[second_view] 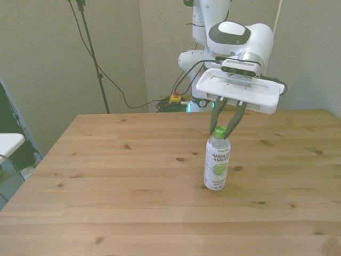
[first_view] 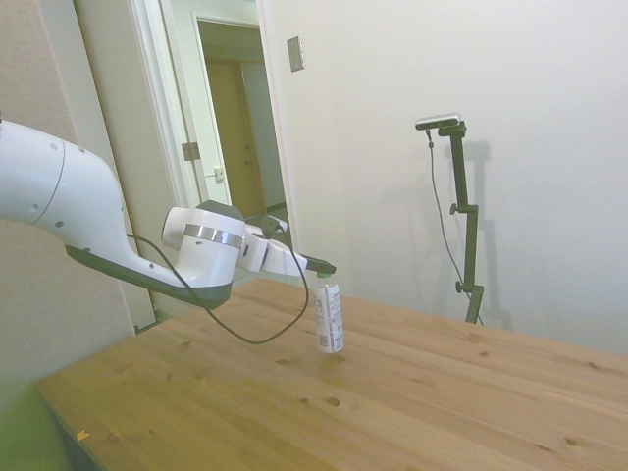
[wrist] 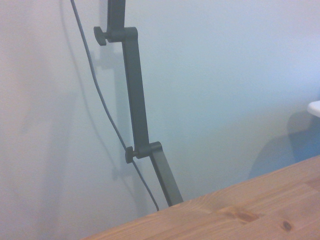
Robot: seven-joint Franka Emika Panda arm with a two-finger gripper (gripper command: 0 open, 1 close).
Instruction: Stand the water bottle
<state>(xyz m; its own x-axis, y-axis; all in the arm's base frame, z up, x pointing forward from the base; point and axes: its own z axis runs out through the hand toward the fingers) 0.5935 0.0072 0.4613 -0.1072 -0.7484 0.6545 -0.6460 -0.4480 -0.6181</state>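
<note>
The water bottle (second_view: pixel 217 165) stands upright on the wooden table (second_view: pixel 122 176), green cap up and its white printed label facing the front camera. The side view shows the water bottle (first_view: pixel 330 319) near the table's middle. My gripper (second_view: pixel 222 130) reaches out almost level, fingers closed, with the tips at cap height on either side of the cap in the front view. From the side, the gripper's fingertips are at the cap and hold it. The wrist view does not show the bottle.
The table (first_view: pixel 442 402) carries nothing else. A wall runs behind its far edge in the side view, with a doorway (first_view: pixel 235 128) at the left. Cables and a red-and-yellow box (second_view: pixel 174 99) lie on the floor behind the table.
</note>
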